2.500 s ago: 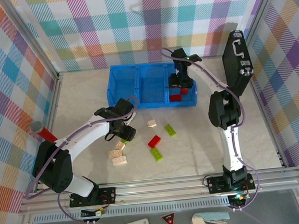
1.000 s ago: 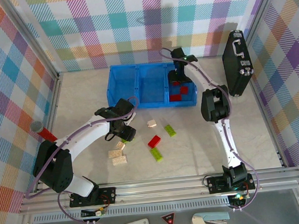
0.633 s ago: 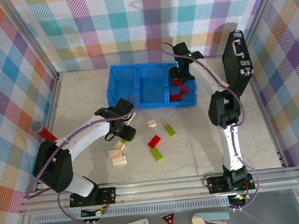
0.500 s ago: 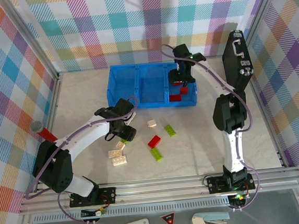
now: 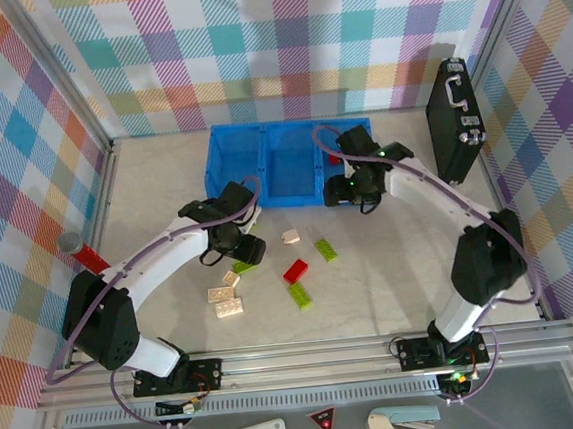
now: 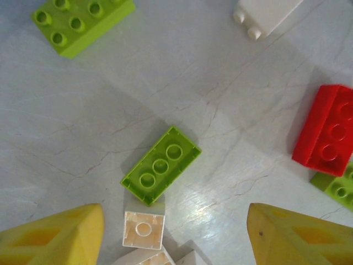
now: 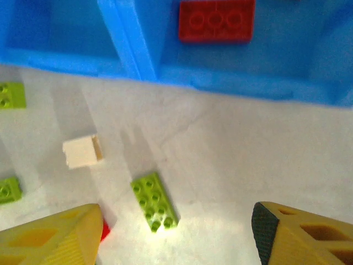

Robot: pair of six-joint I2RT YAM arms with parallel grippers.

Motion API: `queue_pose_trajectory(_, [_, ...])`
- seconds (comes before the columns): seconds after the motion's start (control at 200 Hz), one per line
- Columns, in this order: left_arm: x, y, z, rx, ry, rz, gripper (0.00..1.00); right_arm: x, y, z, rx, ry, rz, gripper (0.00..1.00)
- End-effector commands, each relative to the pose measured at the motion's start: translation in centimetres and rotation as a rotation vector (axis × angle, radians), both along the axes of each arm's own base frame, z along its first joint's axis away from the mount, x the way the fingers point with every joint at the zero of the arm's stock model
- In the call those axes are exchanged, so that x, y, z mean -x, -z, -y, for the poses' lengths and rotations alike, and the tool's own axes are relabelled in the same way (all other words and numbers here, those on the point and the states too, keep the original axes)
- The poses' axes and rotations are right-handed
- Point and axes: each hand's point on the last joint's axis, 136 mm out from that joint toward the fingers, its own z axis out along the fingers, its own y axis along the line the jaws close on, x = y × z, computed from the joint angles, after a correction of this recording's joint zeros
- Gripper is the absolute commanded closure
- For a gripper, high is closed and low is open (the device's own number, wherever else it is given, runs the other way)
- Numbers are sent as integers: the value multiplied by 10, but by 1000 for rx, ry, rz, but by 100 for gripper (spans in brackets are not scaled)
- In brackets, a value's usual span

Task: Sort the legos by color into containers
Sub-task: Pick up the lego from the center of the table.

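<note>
Top view: the blue tray (image 5: 262, 166) sits at the back with loose legos scattered on the table before it, a loose red brick (image 5: 294, 271) among them. The left claw (image 5: 244, 255) hovers over the pile and the right claw (image 5: 345, 191) hangs at the tray's front wall. Left wrist: yellow fingers are spread and empty, with an upside-down lime brick (image 6: 160, 165) just ahead of the gap. That looks like the pick, so next it should drop down and pinch the long sides. Right wrist: fingers are spread with nothing held. A sorted red brick (image 7: 216, 21) lies inside a compartment, and a wider lime brick (image 7: 154, 201) lies on the table. No writing is readable anywhere.
</note>
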Motion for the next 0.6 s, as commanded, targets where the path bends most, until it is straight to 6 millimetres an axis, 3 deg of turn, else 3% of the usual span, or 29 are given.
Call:
queue_pose_trajectory(0.0, [0,-7,-3,1,-96,-23,32,21,-10,4,-54,36,17,27])
queue_pose_trajectory(0.235, [-30,-7,-5,-9,-289,41,32,62,-14,29,-63,83,31,27])
queue_pose_trajectory(0.595, [-81,11,0,13,-477,134,7,88,-16,48,-45,110,36,27])
